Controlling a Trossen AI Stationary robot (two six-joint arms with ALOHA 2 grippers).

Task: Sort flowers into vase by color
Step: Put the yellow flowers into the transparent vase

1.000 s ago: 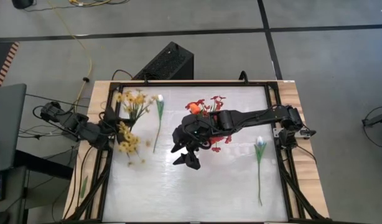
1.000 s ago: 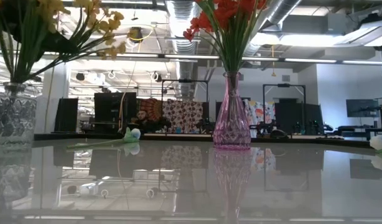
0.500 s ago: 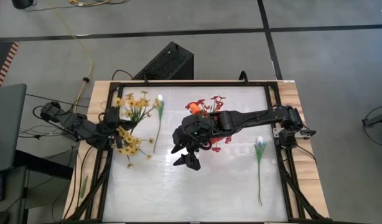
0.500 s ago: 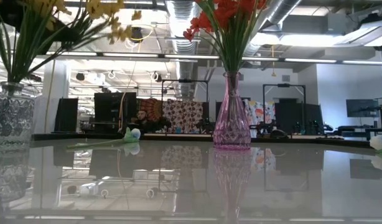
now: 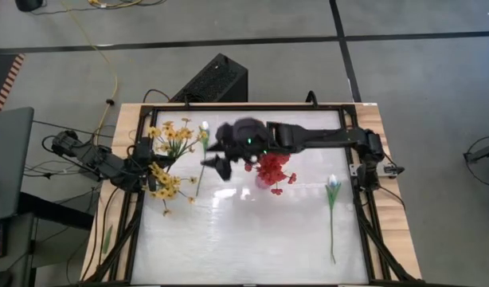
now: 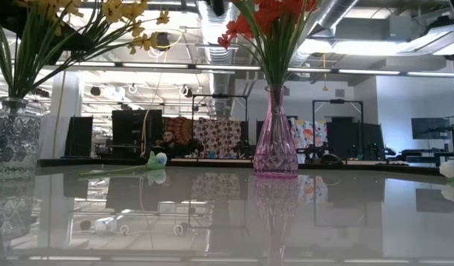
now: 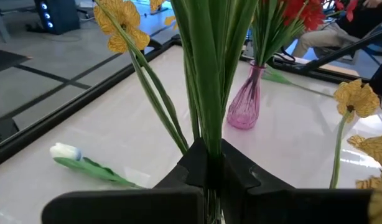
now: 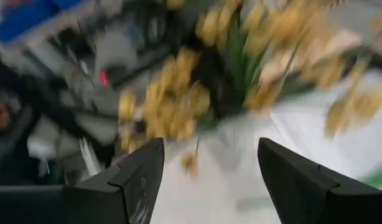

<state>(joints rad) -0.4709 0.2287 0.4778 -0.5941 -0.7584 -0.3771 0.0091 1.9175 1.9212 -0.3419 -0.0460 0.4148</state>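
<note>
Yellow blossom sprays [image 5: 166,159] stand in a clear vase [image 6: 12,140] at the table's left. My left gripper [image 7: 206,158] is shut on their green stems. Red blossom sprays [image 5: 270,169] stand in a pink vase [image 6: 275,140] at mid-table. My right gripper [image 5: 213,166] hovers open beside a white tulip [image 5: 203,150] that lies flat just right of the yellow sprays; its wrist view faces the yellow blossoms [image 8: 178,93]. A second white tulip [image 5: 332,187] lies flat near the right edge. I cannot pick out an orange tulip bud. My left gripper pinches several green stems [image 7: 206,134] of the yellow flowers together between its two fingers. The stems rise and fan out beyond the fingers [image 7: 241,171]. The gripper itself hides their lower ends.
A black frame [image 5: 228,106] borders the white tabletop. The near half of the table [image 5: 244,239] holds only the second tulip's long stem [image 5: 333,235]. My right arm [image 5: 324,137] stretches across the far half, over the pink vase. Cables and a dark box lie off the table.
My right gripper has swung from the table's middle toward the far left and now hovers by the white tulip beside the yellow sprays. The yellow sprays in my left gripper have shifted a little and spread.
</note>
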